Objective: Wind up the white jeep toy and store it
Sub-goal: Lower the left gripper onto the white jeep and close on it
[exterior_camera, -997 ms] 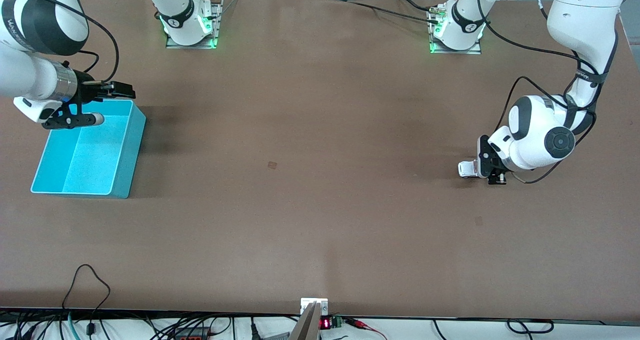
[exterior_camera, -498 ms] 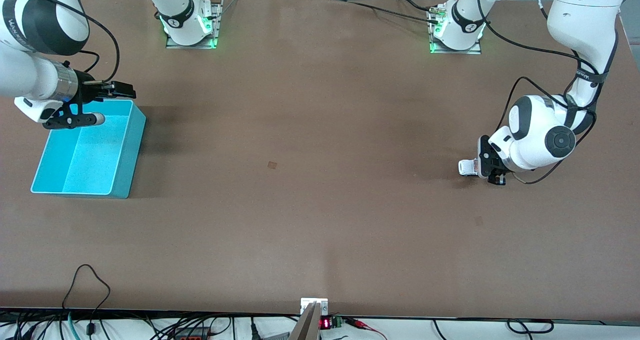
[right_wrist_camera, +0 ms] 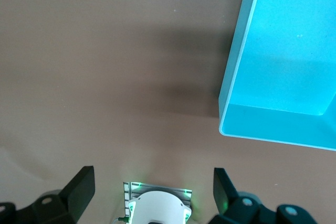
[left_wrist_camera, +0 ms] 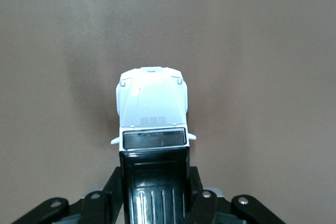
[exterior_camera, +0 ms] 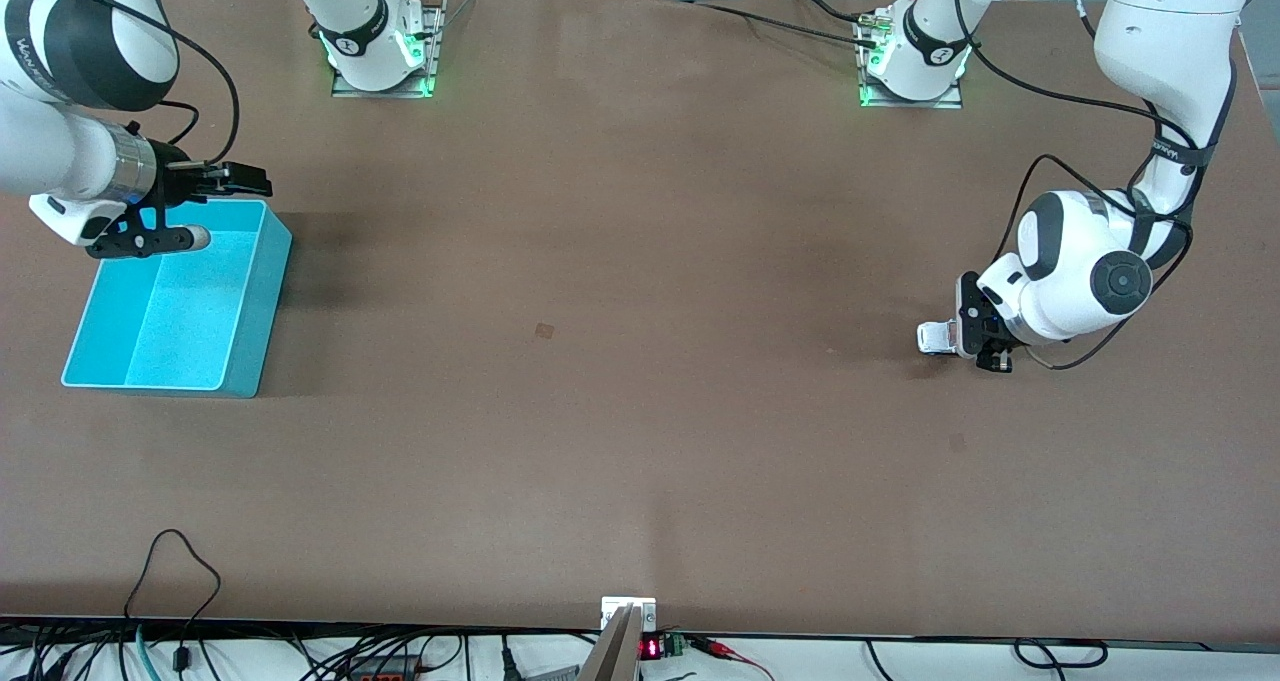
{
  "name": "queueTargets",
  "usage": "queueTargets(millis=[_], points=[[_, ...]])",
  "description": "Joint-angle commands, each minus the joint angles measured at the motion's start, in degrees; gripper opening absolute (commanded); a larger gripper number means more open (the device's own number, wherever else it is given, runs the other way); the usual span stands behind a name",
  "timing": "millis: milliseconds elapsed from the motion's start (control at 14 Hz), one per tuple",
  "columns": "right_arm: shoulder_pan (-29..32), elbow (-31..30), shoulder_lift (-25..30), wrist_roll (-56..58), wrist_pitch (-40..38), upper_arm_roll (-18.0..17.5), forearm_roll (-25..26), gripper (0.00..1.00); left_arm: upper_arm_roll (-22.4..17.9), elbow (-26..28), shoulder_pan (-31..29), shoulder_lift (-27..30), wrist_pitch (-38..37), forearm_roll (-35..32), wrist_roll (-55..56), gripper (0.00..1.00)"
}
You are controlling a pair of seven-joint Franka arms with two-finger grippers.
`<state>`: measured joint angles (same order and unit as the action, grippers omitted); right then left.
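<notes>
The white jeep toy (exterior_camera: 932,337) sits on the brown table toward the left arm's end. In the left wrist view its white hood (left_wrist_camera: 152,103) points away from the camera and its black roof panel lies between the fingers. My left gripper (exterior_camera: 975,343) is low at the table and shut on the jeep's rear part (left_wrist_camera: 155,182). The turquoise bin (exterior_camera: 255,296) stands at the right arm's end and has nothing in it. My right gripper (exterior_camera: 215,208) hangs open over the bin's rim nearest the robot bases, holding nothing. It shows open in its own wrist view (right_wrist_camera: 152,182), with the bin's wall (right_wrist_camera: 236,77) at the upper right.
The right arm's base (right_wrist_camera: 157,208) with green lights shows between the right fingers. Both bases (exterior_camera: 380,51) stand along the table's edge farthest from the front camera. Cables lie along the edge nearest that camera (exterior_camera: 180,571).
The left wrist has shifted very slightly. The jeep stays in the same spot on the table. The right arm has not moved.
</notes>
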<state>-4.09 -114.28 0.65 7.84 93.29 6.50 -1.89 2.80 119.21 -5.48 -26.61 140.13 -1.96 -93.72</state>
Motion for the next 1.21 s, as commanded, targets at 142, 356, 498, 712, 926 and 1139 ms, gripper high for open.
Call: queueTargets(millis=[142, 356, 498, 712, 926, 1139], points=[[-0.3, -0.4, 0.9, -0.9, -0.6, 0.0, 0.5, 1.0, 0.4, 1.4, -0.6, 1.2, 2.2, -0.7, -1.4, 0.27], [-0.6, 0.1, 0.9, -0.7, -0.4, -0.1, 2.4, 1.0, 0.4, 1.5, -0.7, 0.8, 2.3, -0.7, -1.4, 0.27], [-1.8, 0.5, 0.8, -1.0, -0.5, -0.1, 3.3, 1.0, 0.4, 1.8, -1.0, 0.4, 3.8, -0.6, -1.4, 0.27], [-1.8, 0.4, 0.8, -1.0, -0.5, -0.1, 3.3, 1.0, 0.4, 2.0, -1.3, 0.2, 4.2, -0.6, -1.4, 0.26], [-1.7, 0.6, 0.8, -0.4, -0.1, 0.0, 3.6, 1.0, 0.4, 2.0, -2.1, -0.2, 4.1, -0.7, -1.3, 0.26], [-1.4, 0.6, 0.8, -0.3, 0.0, 0.1, 3.6, 1.0, 0.4, 1.8, -2.3, -1.0, 4.1, -0.7, -1.4, 0.26]])
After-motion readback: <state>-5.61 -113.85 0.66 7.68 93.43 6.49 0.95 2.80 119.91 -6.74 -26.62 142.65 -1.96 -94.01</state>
